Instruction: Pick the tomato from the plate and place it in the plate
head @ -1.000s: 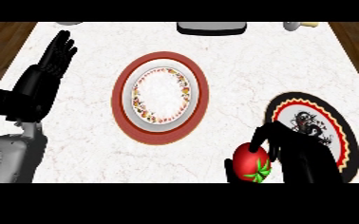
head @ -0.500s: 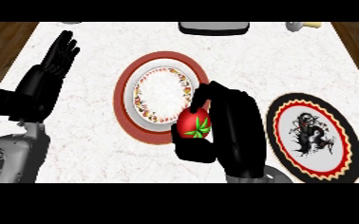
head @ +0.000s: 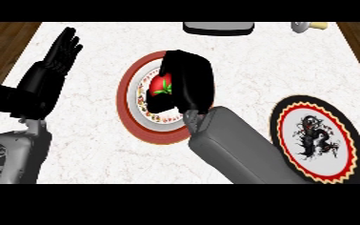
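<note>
Tomato [head: 158,86], in the head view, hung over the middle of the red-rimmed plate [head: 127,106], near the counter's [head: 84,124] centre, with the right hand [head: 188,78] curled round it. Transfer appeared nearly complete: lowering and release were judged outstanding; contact with the plate could not be told. Fruit showed red skin and a green calyx, partly hidden. The black patterned plate [head: 284,124] lay toward the right edge. The left hand [head: 49,74] rested open, fingers up, at the left edge.
</note>
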Robot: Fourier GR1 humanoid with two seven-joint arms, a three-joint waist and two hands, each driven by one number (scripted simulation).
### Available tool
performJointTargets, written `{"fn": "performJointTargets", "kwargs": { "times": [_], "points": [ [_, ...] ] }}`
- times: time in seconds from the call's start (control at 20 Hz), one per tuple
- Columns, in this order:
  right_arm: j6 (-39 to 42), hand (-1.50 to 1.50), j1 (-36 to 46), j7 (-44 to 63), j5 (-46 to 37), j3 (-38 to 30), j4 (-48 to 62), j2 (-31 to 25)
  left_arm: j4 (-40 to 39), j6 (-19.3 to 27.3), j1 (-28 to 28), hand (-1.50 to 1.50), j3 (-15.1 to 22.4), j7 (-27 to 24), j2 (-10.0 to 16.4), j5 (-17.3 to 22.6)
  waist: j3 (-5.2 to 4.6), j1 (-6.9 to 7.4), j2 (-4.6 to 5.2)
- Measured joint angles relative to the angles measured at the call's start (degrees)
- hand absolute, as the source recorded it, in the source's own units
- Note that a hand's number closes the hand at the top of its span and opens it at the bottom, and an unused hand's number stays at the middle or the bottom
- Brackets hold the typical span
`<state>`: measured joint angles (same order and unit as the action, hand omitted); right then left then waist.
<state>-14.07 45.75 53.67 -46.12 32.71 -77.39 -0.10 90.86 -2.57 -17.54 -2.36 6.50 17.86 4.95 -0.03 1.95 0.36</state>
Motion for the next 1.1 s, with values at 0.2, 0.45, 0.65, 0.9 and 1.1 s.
{"fn": "performJointTargets", "kwargs": {
  "times": [0.2, 0.45, 0.65, 0.9, 1.1],
  "points": [
    [-5.7, 1.5, 5.1, -2.9, 4.1, 1.7, 12.4, 0.0, -0.7, 0.3, -0.1, 0.0, 0.5, -0.6, -1.1, -0.7, 0.0, 0.27, 0.12],
    [-11.7, -1.5, 9.7, -6.3, 11.5, 3.1, 24.8, 0.1, -0.4, -0.5, -0.8, 0.0, 0.7, -0.3, -1.1, -0.7, 0.01, 1.56, 0.47],
    [-16.8, -1.5, 12.1, -8.1, 18.5, 4.2, 30.8, 0.0, -1.5, -0.7, -2.4, 0.0, 0.9, -0.3, -1.5, -1.0, 0.02, 2.36, 0.74],
    [-22.0, -1.5, 12.8, -14.9, 27.4, 4.8, 34.0, 0.1, -2.5, -0.7, -3.1, 0.0, 1.0, -1.2, -2.0, -1.4, 0.04, 3.16, 1.02],
    [-28.2, -1.5, 14.1, -20.3, 31.9, 3.6, 35.2, 0.1, -2.1, -1.1, -3.3, 0.0, 1.1, -0.8, -2.0, -1.3, 0.07, 3.47, 1.04]
  ]
}}
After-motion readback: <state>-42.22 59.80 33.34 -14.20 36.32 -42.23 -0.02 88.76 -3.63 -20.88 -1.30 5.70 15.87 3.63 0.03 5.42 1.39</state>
